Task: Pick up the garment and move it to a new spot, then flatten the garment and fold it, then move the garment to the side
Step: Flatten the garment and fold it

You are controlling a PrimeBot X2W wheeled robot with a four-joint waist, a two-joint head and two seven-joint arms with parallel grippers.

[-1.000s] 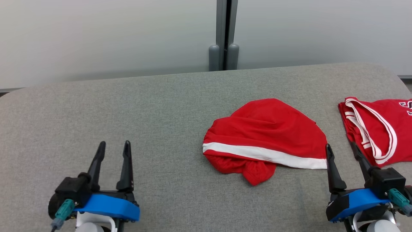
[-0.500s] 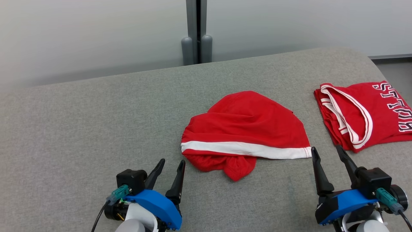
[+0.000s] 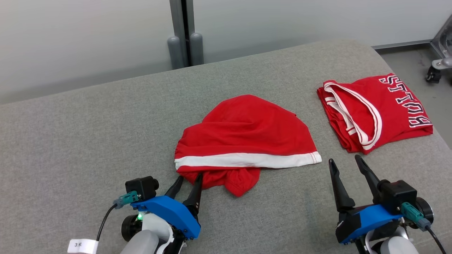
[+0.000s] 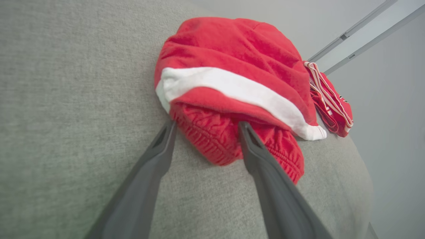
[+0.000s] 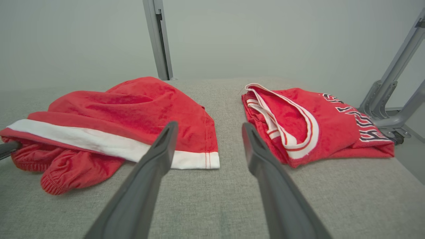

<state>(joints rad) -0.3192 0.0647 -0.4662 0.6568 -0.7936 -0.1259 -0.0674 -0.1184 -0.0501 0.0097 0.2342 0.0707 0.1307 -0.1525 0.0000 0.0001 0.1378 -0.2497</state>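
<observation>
White dark-edged letters (image 3: 406,102) reading BULLS, turned sideways, on a folded red jersey (image 3: 367,116) at two o'clock, small white tag (image 3: 82,245) printed "3米" on a cable (image 3: 104,222) at seven o'clock

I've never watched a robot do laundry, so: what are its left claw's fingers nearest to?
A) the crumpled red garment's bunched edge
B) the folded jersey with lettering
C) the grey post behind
A: the open left gripper has its fingers either side of the ribbed red edge of the crumpled garment, well apart from the folded jersey.
</observation>
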